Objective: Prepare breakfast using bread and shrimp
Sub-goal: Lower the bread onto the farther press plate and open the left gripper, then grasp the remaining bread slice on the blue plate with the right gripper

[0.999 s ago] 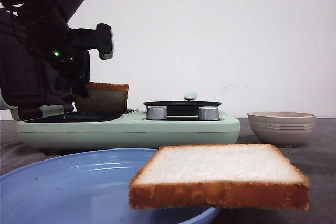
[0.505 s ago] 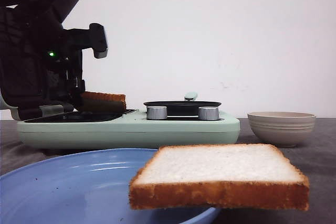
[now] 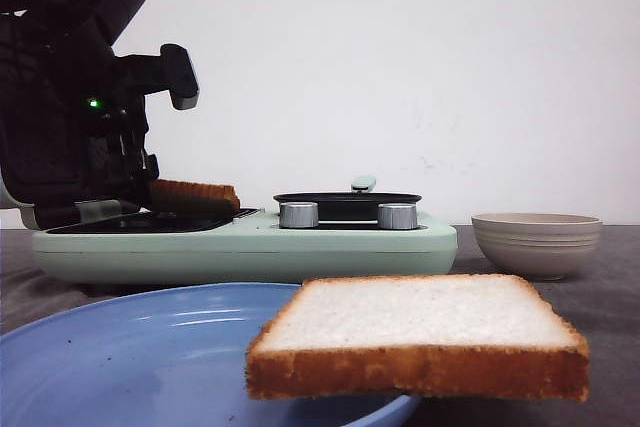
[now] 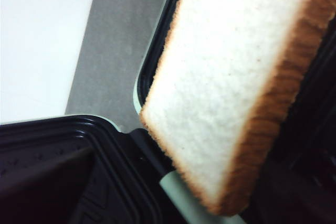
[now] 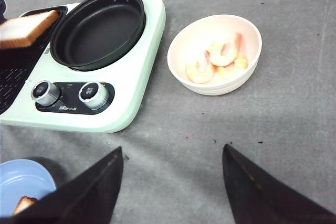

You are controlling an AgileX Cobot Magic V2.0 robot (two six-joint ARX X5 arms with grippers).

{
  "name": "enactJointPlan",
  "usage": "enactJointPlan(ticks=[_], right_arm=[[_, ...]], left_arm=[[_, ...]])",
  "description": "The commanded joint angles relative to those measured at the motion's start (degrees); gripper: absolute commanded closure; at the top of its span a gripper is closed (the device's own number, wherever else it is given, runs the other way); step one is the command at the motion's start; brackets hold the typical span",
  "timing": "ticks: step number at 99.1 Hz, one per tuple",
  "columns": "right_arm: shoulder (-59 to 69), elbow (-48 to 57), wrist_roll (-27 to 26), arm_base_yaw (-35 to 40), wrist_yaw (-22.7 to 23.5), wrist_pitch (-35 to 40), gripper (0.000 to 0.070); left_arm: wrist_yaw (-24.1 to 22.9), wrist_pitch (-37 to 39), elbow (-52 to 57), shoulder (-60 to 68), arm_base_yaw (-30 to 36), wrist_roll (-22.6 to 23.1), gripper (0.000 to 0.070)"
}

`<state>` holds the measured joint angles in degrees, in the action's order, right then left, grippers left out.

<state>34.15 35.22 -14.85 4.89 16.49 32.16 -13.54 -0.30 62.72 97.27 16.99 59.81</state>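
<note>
Watching the left gripper [image 3: 150,182] lower a bread slice [image 3: 195,195] onto the grill plate [image 3: 140,222] just under it, I can't tell if it's let go, so pulling away could drag it off the edge.

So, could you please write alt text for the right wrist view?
A mint-green cooker on a grey table holds an empty black pan, with a slice of bread lying at its far end. Beside it, a cream bowl contains shrimp; the open right gripper hovers above the table.
</note>
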Motion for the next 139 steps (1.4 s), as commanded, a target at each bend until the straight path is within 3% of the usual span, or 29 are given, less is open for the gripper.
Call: enactJointPlan(ticks=[1, 48, 59, 71, 105, 139], right_arm=[[0.2, 0.9, 0.5, 0.2, 0.0, -0.4, 0.0330], [0.2, 0.9, 0.5, 0.2, 0.0, -0.4, 0.0330], [0.2, 0.9, 0.4, 0.2, 0.0, -0.4, 0.0330], [0.2, 0.9, 0.3, 0.2, 0.1, -0.4, 0.0329], [0.2, 0.9, 0.3, 0.2, 0.1, -0.3, 0.0329], [0.2, 0.9, 0.3, 0.2, 0.1, -0.3, 0.0329]], left_arm=[[-0.1, -0.7, 1.3, 1.2, 0.1, -1.0, 0.0084], [-0.2, -5.1, 1.9, -3.2, 0.2, -1.1, 0.0085], [-0.2, -6.8, 1.9, -5.0, 0.2, -2.9, 0.0085], [-0.2, -7.9, 1.9, -8.0, 0.2, -7.7, 0.0092], [-0.1, -7.9, 1.9, -21.8, 0.7, -27.5, 0.0110], [4.5, -12.9, 1.9, -37.2, 1.0, -43.1, 0.0110]])
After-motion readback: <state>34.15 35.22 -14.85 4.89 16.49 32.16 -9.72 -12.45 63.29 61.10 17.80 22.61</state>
